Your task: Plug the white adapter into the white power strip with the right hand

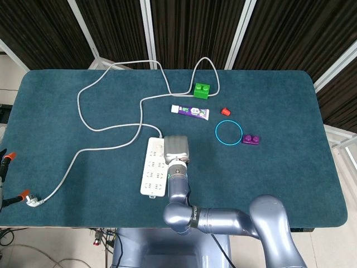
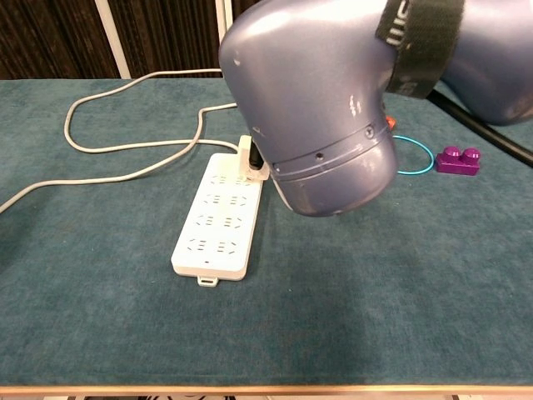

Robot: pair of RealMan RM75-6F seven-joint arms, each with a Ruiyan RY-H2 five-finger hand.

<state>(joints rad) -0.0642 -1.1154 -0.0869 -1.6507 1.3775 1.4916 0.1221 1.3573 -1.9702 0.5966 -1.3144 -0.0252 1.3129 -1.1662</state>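
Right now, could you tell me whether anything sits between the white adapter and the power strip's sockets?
Nothing visible does. The adapter is right at the far end of the power strip, whose nearer sockets lie bare. The robot's arm hides the exact contact and most of the right robot hand.

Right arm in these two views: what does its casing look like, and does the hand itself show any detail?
The right arm has a glossy silver-lavender shell of rounded, bulbous segments with dark bands at the joints; one band carries white lettering, unreadable here. A green-lit ring shows near the wrist. The right hand shows only as a boxy grey back and a black finger against the white adapter. Of the left arm, only the gripper's fingers are visible, at the left edge.
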